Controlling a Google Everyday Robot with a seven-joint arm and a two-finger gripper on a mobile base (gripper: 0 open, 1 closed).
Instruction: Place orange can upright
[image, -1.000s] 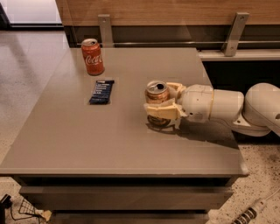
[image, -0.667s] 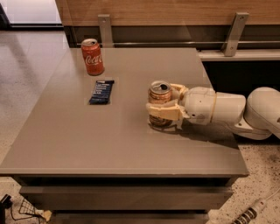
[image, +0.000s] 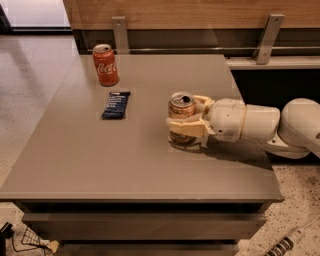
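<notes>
The orange can (image: 180, 107) stands upright on the grey table (image: 100, 160), right of centre, its silver top and pull tab facing up. My gripper (image: 186, 118) reaches in from the right on a white arm. Its pale fingers (image: 186, 128) are open around the can's body, one in front and one behind. The can's base rests on the table top.
A red Coca-Cola can (image: 105, 64) stands upright at the back left of the table. A dark blue snack bar (image: 116, 104) lies flat between the two cans. A wooden wall with a metal rail (image: 200, 50) runs behind the table. The table's right edge is under my arm.
The view has not shifted. The can and gripper hold the same pose on the table; the fingers have opened.
</notes>
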